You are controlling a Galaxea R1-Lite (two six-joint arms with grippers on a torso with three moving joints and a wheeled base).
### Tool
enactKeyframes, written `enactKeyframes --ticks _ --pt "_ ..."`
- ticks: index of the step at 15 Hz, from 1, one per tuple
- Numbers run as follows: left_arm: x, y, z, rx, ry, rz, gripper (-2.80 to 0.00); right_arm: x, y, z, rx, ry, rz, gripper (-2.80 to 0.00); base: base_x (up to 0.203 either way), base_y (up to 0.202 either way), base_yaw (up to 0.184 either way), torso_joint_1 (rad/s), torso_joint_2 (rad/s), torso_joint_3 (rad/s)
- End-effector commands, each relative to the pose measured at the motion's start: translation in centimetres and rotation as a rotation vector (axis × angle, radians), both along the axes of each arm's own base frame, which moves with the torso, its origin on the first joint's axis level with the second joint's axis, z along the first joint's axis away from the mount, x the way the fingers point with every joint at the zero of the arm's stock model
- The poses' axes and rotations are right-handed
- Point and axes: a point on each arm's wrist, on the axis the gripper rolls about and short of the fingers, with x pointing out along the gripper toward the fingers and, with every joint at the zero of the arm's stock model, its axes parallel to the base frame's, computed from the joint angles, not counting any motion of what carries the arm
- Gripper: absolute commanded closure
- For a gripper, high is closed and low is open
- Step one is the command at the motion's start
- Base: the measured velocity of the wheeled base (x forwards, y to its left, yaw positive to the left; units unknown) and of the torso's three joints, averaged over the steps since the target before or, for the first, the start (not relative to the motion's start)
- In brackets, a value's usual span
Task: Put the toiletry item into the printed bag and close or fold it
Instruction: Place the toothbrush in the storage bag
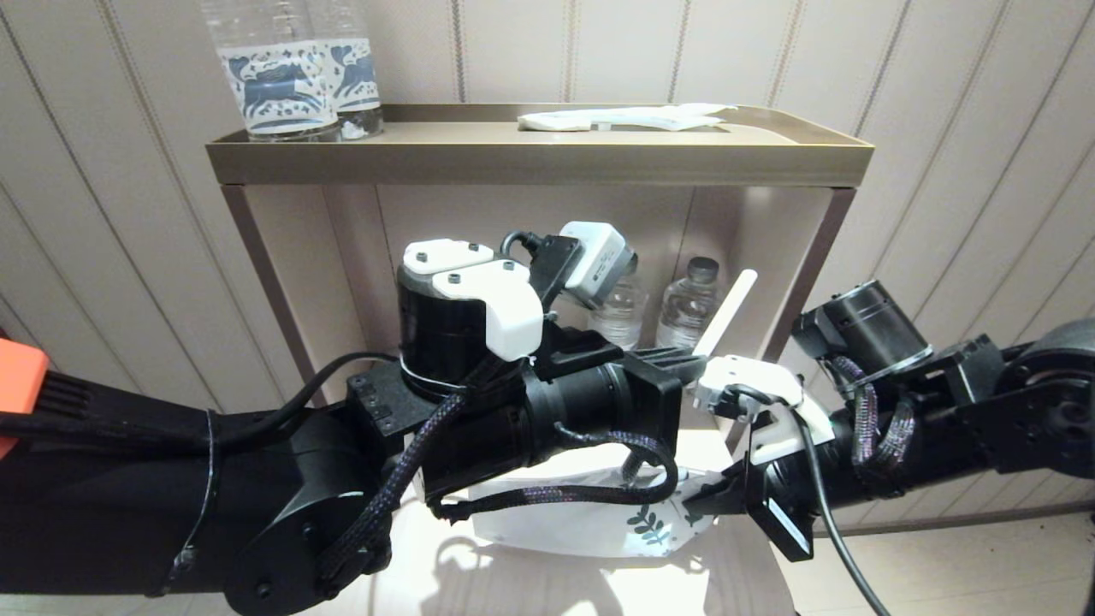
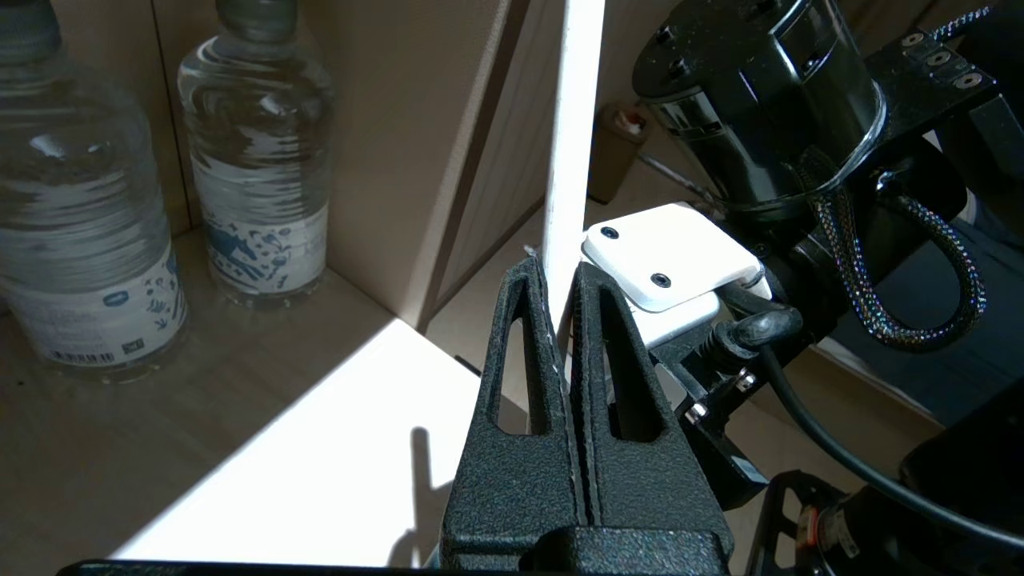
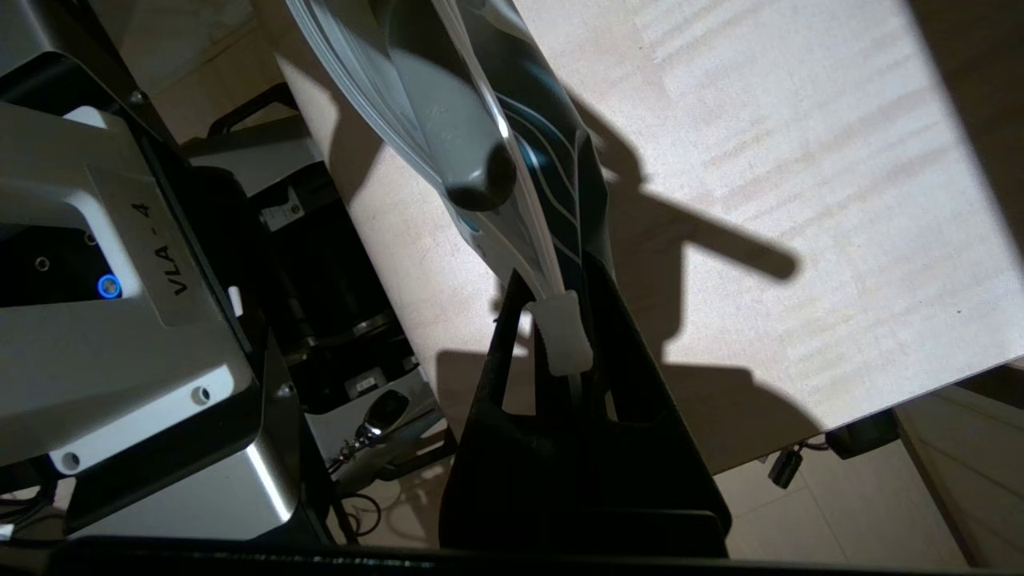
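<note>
While the left gripper clamped the slim white stick-shaped toiletry item upright, its long axis pointed up, away from the printed white plastic bag directly below. The right gripper was closed on the bag's edge, beside the left.

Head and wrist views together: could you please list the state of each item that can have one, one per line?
Left tool: shut on the white stick, which points up past the shelf edge.
White stick: tilted, not yet in the bag.
Right tool: shut on the printed bag at its white slider.
Printed bag: held above the table, not folded.
Bottles: upright, capped, on the lower shelf.
</note>
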Motion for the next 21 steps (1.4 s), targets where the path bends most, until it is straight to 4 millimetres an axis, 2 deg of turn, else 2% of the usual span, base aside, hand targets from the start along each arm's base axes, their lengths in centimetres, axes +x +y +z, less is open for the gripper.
enactKeyframes --ticks 1,10,13,18,21 --pt "-0.1 0.1 -0.6 0.014 0.007 -0.005 0.0 0.0 0.0 0.1 0.022 0.004 0.021 0.0 0.0 0.0 0.0 0.0 0.0 0.0" --pt "-0.2 0.2 -2.2 0.049 0.02 -0.007 0.0 -0.3 0.1 0.2 0.071 0.031 0.065 0.0 0.0 0.0 0.0 0.0 0.0 0.0" --pt "-0.2 0.3 -2.1 0.04 0.013 -0.007 0.0 -0.2 0.1 0.2 0.07 0.033 0.066 0.0 0.0 0.0 0.0 0.0 0.0 0.0" --pt "-0.9 1.7 -3.3 0.074 0.011 0.001 0.0 -0.3 0.1 0.3 0.072 0.028 0.067 0.0 0.0 0.0 0.0 0.0 0.0 0.0" --pt "-1.3 3.2 -3.4 0.087 -0.007 0.017 0.0 -0.3 0.1 0.4 0.074 0.027 0.065 0.0 0.0 0.0 0.0 0.0 0.0 0.0"
